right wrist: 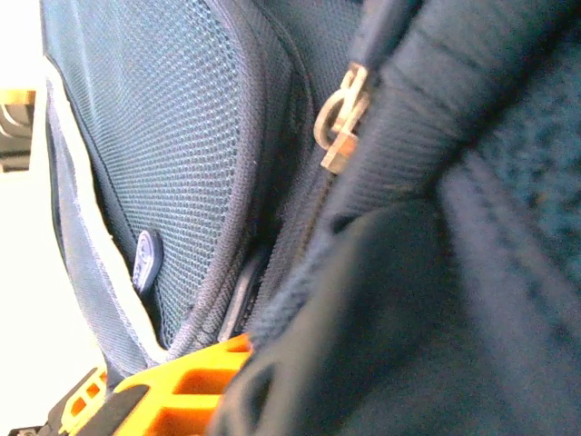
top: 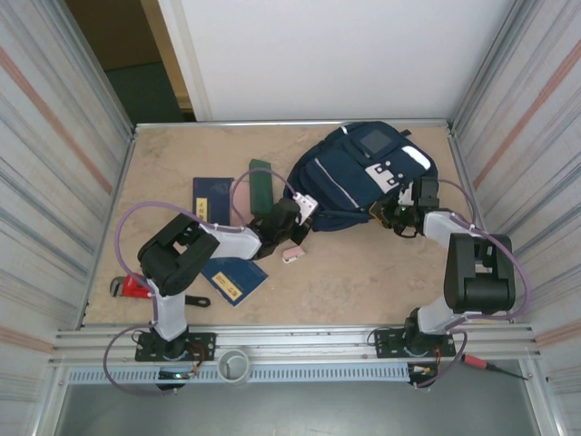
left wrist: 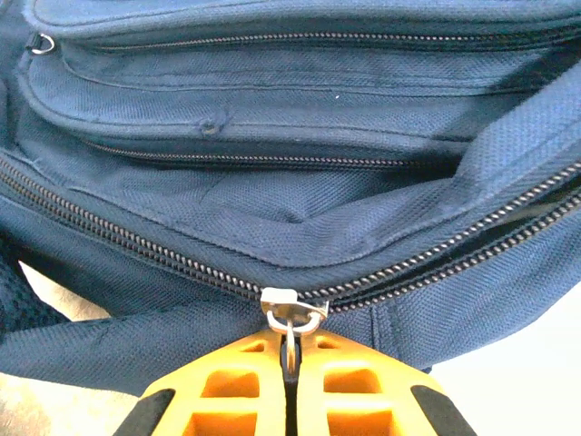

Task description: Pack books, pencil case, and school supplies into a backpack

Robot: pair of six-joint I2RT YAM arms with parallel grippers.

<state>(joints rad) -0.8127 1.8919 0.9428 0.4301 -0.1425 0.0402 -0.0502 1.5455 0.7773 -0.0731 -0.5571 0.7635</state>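
The left gripper [left wrist: 290, 372] has its orange jaws pressed fully together on the metal zipper pull [left wrist: 292, 313] of the backpack [top: 363, 173], pinching the tab upright between them. From that pull the main zip [left wrist: 136, 241] runs across the wrist view. To the left the teeth are meshed, and to the right the two rows stand apart. Opening the bag further therefore probably means dragging the pull leftward along the track, following the bag's near edge.

The right gripper [top: 400, 214] is pushed against the bag's near right corner. In its wrist view one orange finger [right wrist: 182, 381] shows beside mesh fabric and the other is hidden behind dark cloth, so I cannot tell how wide its jaws stand or whether they hold anything.

The backpack lies flat, pockets up, at the far right of the table [top: 363, 291]; it is navy with white patches. Left of it wait two navy booklets [top: 211, 194] and a dark green volume [top: 260, 184]. The pink pencil case [top: 292, 254] lies just beside the left gripper.
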